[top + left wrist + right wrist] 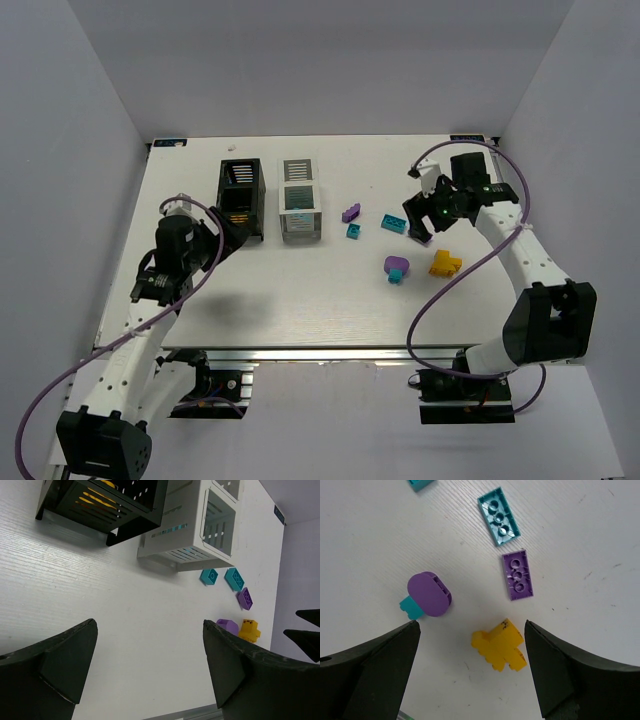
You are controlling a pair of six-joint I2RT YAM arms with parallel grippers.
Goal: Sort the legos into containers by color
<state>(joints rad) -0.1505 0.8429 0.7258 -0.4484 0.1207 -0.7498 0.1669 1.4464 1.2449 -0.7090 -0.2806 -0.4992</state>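
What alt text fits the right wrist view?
The right pincer hangs open over a white table, a yellow plastic brick lying below its gap. Beyond lie a rounded purple brick, a flat purple plate and a flat teal plate.

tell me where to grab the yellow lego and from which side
The yellow lego: probably grip its thicker main block, straight down from above with the open right gripper; it sits clear of the purple plate, bare table on both flanks.

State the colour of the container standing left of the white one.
Black. The container shows best in the top view.
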